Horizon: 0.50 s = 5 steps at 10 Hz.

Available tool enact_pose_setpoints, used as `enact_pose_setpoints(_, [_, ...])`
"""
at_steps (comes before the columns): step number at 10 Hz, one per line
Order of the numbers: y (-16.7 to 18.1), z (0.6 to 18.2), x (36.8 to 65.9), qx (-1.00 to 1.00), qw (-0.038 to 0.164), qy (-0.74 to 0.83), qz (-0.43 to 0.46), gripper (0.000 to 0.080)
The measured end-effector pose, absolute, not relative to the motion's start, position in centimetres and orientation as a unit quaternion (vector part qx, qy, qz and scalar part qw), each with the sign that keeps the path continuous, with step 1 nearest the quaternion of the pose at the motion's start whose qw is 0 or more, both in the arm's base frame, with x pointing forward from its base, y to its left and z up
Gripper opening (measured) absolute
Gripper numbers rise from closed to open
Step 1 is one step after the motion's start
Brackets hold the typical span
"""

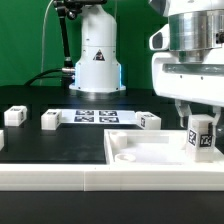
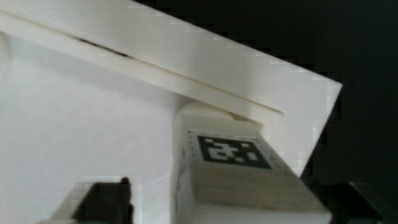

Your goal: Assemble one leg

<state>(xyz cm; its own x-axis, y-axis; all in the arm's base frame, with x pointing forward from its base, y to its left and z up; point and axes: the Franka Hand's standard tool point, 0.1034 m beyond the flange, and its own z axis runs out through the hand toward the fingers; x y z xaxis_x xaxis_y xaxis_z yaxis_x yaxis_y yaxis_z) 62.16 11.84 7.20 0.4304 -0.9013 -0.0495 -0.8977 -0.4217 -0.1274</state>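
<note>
Near the table's front edge, toward the exterior view's right, the leg [image 1: 199, 142] [image 2: 228, 160] stands upright at the white panel [image 1: 140, 152]. It's a stubby white block with a black-and-white tag. That makes five legs: this one, one partly visible at the exterior view's left edge, plus three loose legs [image 1: 14, 116] [image 1: 50, 120] [image 1: 150, 121] farther back beside one marker board [image 1: 95, 116]. The gripper [image 1: 199, 128] has the leg clamped between its jaws.

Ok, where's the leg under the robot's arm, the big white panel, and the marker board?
the leg [image 1: 199, 139]: exterior view, on its tagged face.
the white panel [image 1: 160, 149]: exterior view, on its bare top surface.
the marker board [image 1: 96, 116]: exterior view, on its middle.
</note>
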Motion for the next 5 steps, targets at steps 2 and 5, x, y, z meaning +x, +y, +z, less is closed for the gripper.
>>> enact_pose_setpoints(2, [11.55, 7.26, 62.29, -0.905, 0.064, 0.42, -0.023, 0.0634])
enact_pose_setpoints(5, [11.41, 7.45, 62.62, -0.967, 0.054, 0.247, -0.025, 0.0648])
